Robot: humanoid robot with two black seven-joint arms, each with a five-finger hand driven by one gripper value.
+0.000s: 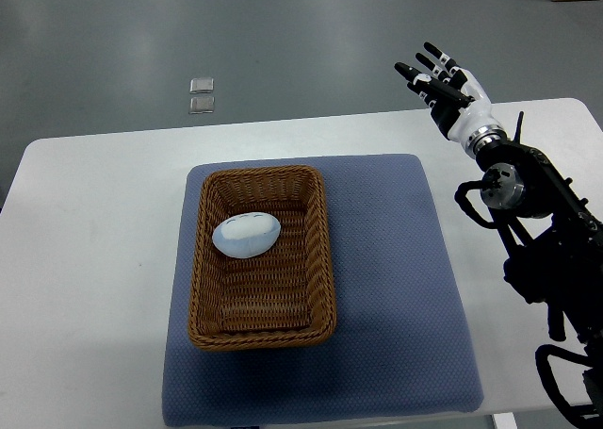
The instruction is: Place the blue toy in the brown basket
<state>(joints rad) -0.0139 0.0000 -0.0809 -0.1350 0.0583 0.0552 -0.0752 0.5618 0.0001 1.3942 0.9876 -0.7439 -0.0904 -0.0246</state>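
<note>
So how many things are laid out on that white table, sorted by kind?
Baskets: 1, the brown basket
Toys: 1, the pale blue toy lying inside it
Mats: 1, the blue mat under the basket
Total: 3

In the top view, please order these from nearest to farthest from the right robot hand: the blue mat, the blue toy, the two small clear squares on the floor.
From the right robot hand:
1. Blue mat, below-left.
2. Blue toy, inside the brown basket.
3. Clear squares, far left on the floor.

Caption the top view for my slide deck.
Blue toy lies in brown basket; right hand open, raised.
</note>
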